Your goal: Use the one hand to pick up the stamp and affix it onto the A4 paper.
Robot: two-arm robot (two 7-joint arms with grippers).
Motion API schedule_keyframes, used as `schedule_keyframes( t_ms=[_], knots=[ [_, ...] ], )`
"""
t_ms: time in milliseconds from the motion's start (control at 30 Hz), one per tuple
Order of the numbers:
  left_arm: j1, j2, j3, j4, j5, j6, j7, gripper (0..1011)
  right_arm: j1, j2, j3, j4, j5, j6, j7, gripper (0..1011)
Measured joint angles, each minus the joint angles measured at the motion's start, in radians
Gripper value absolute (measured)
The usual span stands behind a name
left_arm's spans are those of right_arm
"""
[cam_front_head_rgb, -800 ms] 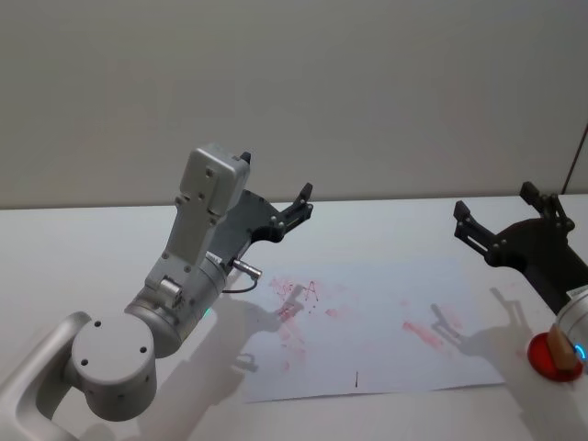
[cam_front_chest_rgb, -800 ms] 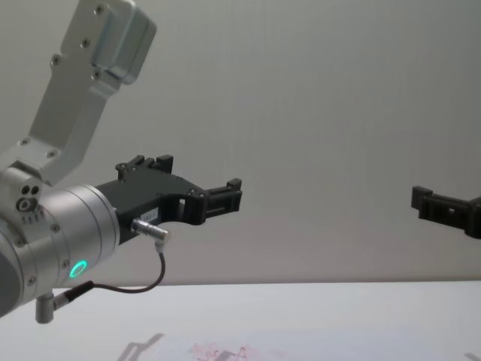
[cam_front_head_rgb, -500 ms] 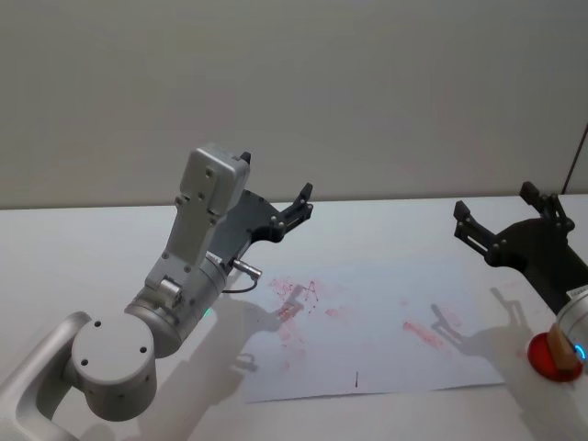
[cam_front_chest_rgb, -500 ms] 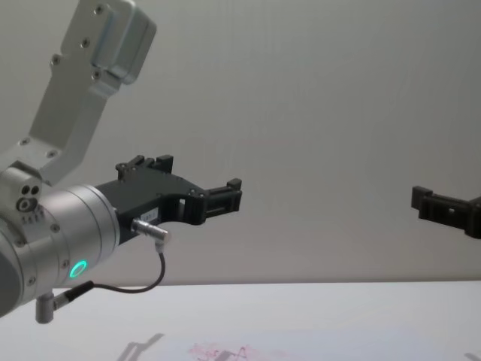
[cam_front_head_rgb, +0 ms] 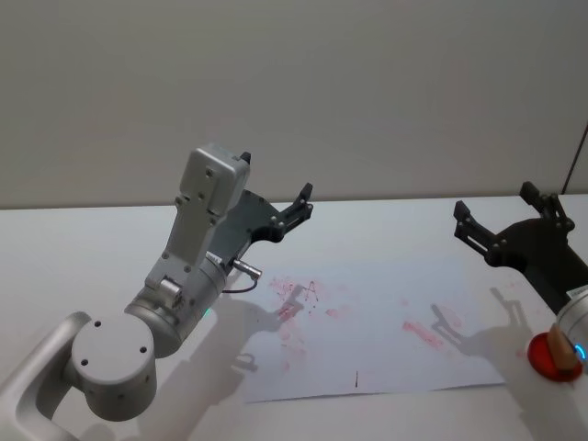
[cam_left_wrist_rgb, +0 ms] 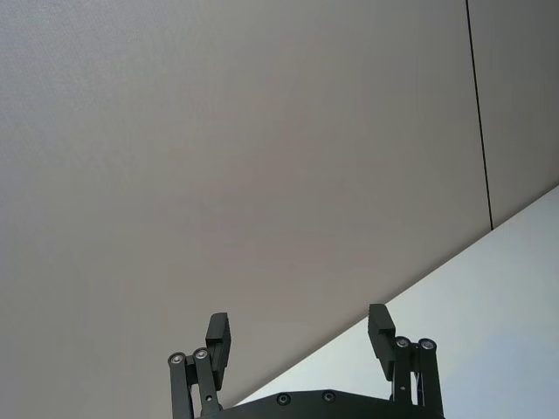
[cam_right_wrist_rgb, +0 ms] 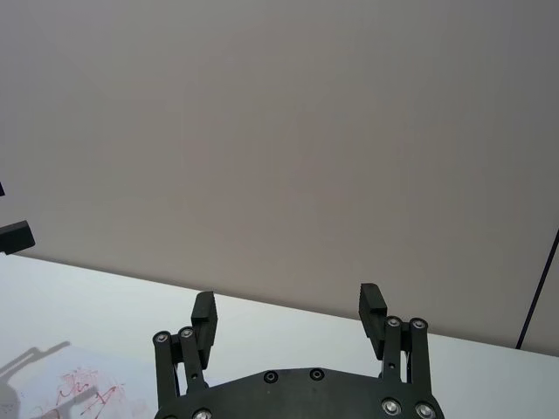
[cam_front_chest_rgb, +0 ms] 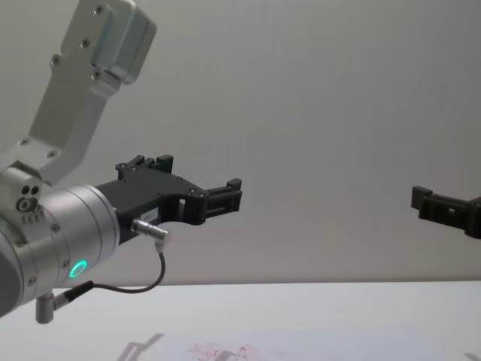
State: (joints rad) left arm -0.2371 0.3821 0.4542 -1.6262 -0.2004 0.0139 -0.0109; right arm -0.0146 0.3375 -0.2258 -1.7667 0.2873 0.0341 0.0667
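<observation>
The A4 paper lies flat on the white table, with pink-red stamped marks at its left and right parts; its marks also show low in the chest view and the right wrist view. The stamp, a red round base with a brownish handle, stands on the table just off the paper's right edge, partly behind my right wrist. My right gripper hangs open above the paper's right side, holding nothing. My left gripper is raised over the paper's far left corner, open and empty.
A plain grey wall stands behind the table. My left arm's large silver joints take up the near left. A dark vertical line runs down the wall at far right.
</observation>
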Motion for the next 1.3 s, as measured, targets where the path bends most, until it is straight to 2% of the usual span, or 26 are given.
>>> schedule_keyframes(
  t_ms=[433, 600, 833, 933, 1067, 1133, 1300],
  knots=[
    [0.0, 0.0, 0.0, 0.0, 0.0, 0.0, 0.0, 1001, -0.002, 0.001, 0.0, 0.0, 0.0, 0.0, -0.001, 1001],
    [0.0, 0.0, 0.0, 0.0, 0.0, 0.0, 0.0, 1001, -0.02, 0.009, 0.004, -0.015, 0.0, 0.001, -0.02, 1001],
    [0.0, 0.0, 0.0, 0.0, 0.0, 0.0, 0.0, 1001, -0.082, 0.036, 0.016, -0.058, 0.001, 0.002, -0.084, 1001],
    [0.0, 0.0, 0.0, 0.0, 0.0, 0.0, 0.0, 1001, -0.129, 0.057, 0.026, -0.087, 0.001, 0.002, -0.131, 1001],
    [0.0, 0.0, 0.0, 0.0, 0.0, 0.0, 0.0, 1001, -0.167, 0.072, 0.034, -0.107, 0.002, 0.003, -0.173, 1001],
    [0.0, 0.0, 0.0, 0.0, 0.0, 0.0, 0.0, 1001, -0.208, 0.088, 0.042, -0.127, 0.004, 0.01, -0.209, 1001],
    [0.0, 0.0, 0.0, 0.0, 0.0, 0.0, 0.0, 1001, -0.26, 0.107, 0.051, -0.148, 0.011, 0.029, -0.242, 1001]
  ],
)
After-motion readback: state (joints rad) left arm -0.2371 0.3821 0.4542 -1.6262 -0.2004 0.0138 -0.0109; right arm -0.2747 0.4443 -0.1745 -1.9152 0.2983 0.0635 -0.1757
